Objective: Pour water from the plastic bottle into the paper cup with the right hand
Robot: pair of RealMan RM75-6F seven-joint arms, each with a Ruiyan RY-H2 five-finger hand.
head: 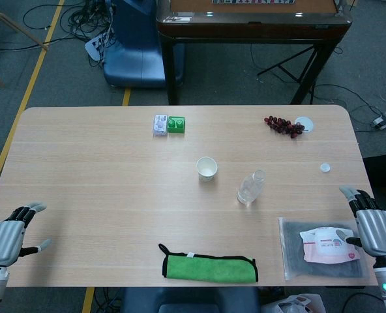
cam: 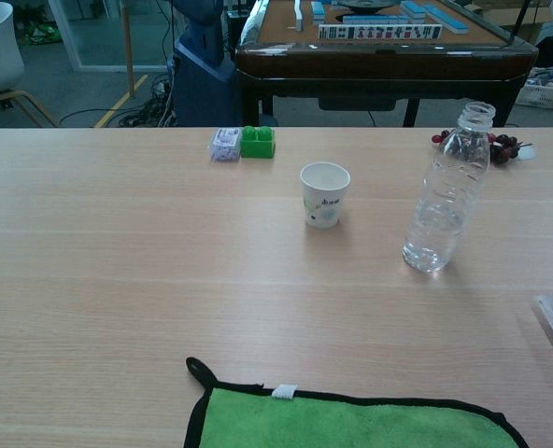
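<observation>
A clear plastic bottle stands upright and uncapped near the table's middle, with a little water at its bottom. The white paper cup stands upright to its left, a short gap between them. Its white cap lies on the table further right. My right hand hovers at the table's right edge, fingers apart, holding nothing, well to the right of the bottle. My left hand hovers at the left front corner, open and empty. The chest view shows neither hand.
A green cloth lies at the front edge. A clear bag with a pink-white packet sits front right. Green and white blocks and a bunch of grapes lie at the back.
</observation>
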